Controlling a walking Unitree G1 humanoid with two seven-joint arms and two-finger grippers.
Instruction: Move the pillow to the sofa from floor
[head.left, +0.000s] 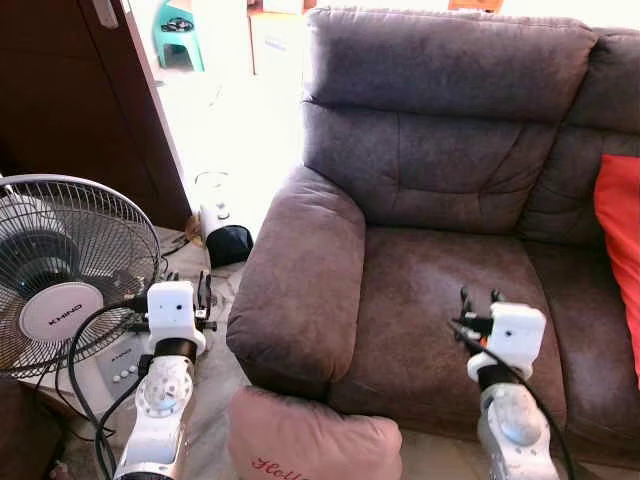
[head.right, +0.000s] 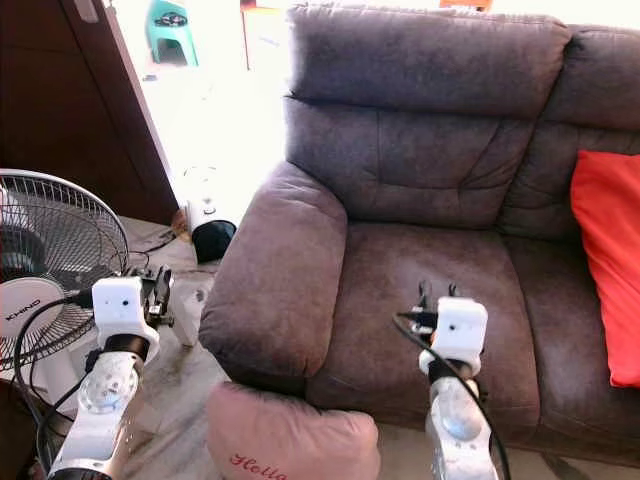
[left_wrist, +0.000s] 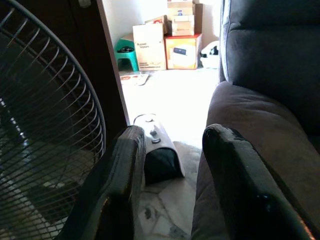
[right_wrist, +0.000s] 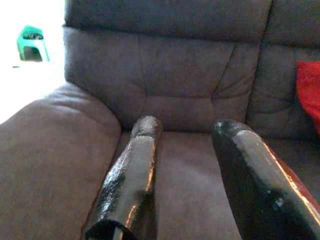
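Pink pillow (head.left: 315, 440) nearest, on the floor against the sofa (head.left: 440, 290) front, between both arms. Left gripper (head.left: 203, 296) and right gripper (head.left: 478, 300) — jaws parted, holding nothing, raised above it. Probably soft, light — best pinched at a top corner. No containers holding anything.
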